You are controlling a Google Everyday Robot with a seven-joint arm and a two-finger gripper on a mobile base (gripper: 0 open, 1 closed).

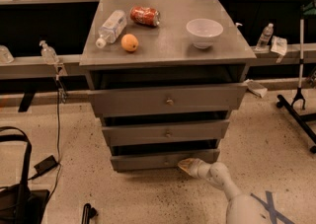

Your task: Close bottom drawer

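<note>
The robot's yellowish gripper tip (185,165) is low down by the floor. It sits right up against the front of the bottom drawer (143,161), a thin grey metal drawer front, a little to the right of its middle. The gripper is clenched. It is not holding anything that I can see.

Behind the gripper is the round white robot arm (218,175). It comes in from the bottom right corner and slopes down and left to the drawer.

The bottom drawer is the lowest of three in the grey metal cabinet (94,82). It sticks out a bit, and there is a dark gap above it. Over it is the middle grey drawer (165,132) with a small round knob, also out a bit. Over that is the big wide top drawer (168,100), which sticks out the most.

On the flat grey cabinet top (168,48) lie four things. A clear plastic bottle (111,26) lies on its side at the left. A red crushed can (144,15) lies on its side near the back. A round orange fruit (130,43) sits just beside the bottle. A white round bowl (204,32) stands upright on the right, well apart from the others.

The speckled pale floor (148,196) has a blue tape cross (269,204) beside the robot. A black bag (19,201) sits in the bottom left corner. A black metal stand (298,99) is at the far right.
</note>
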